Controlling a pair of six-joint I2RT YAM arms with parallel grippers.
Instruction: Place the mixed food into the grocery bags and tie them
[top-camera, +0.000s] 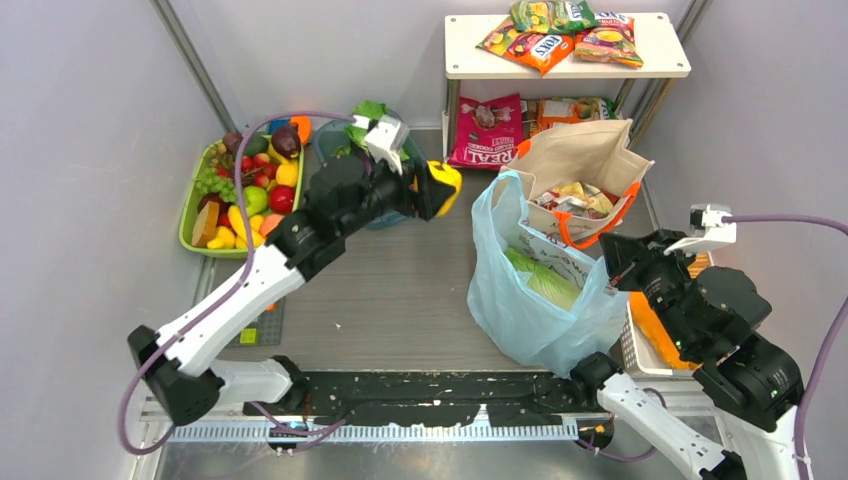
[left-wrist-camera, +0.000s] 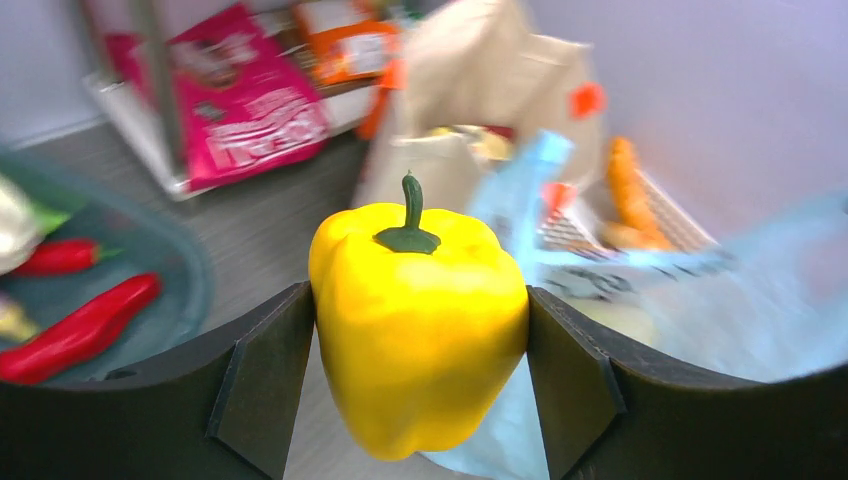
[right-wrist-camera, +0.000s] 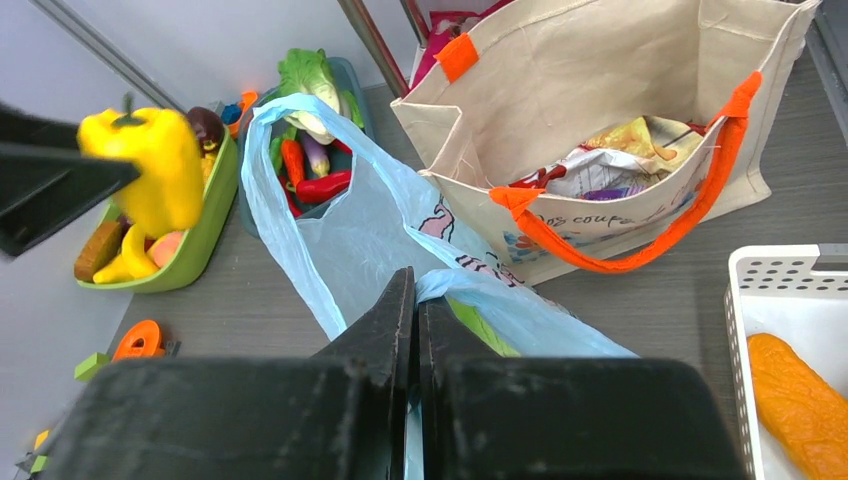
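We start with the grey table (top-camera: 400, 290), and at its far edge the white shelf (top-camera: 470, 45) with bright snack packets (top-camera: 540, 45) on top and a pink packet (top-camera: 487, 130) leaning under it. Right of centre the light-blue plastic bag (top-camera: 520, 310) stands with its mouth gaping, and a long pale-green cabbage (top-camera: 540, 275) lies inside it. Just behind it, touching it, the beige canvas tote (top-camera: 580, 155) with orange handles stands upright and open, with crumpled wrappers (right-wrist-camera: 620, 165) at its bottom. On the far left sits the green tray (top-camera: 190, 215) heaped with toy fruit. Beside it is a teal tray (left-wrist-camera: 190, 270) holding red chillies (left-wrist-camera: 80, 325). At the near right we see the white mesh basket (right-wrist-camera: 790, 300) with a long orange item (right-wrist-camera: 800, 400) in it.

The right gripper (right-wrist-camera: 415, 295) sits at the right rim of the plastic bag. Its fingers are pressed together, pinching a loop of the blue film. The left gripper (left-wrist-camera: 420, 310) reaches out above the table between the teal tray and the two bags, its fingers clamped on either flank of the yellow pepper (top-camera: 447, 180). We see the pepper held clear of the table with its green stem pointing up, left of the bag's mouth and not yet over it
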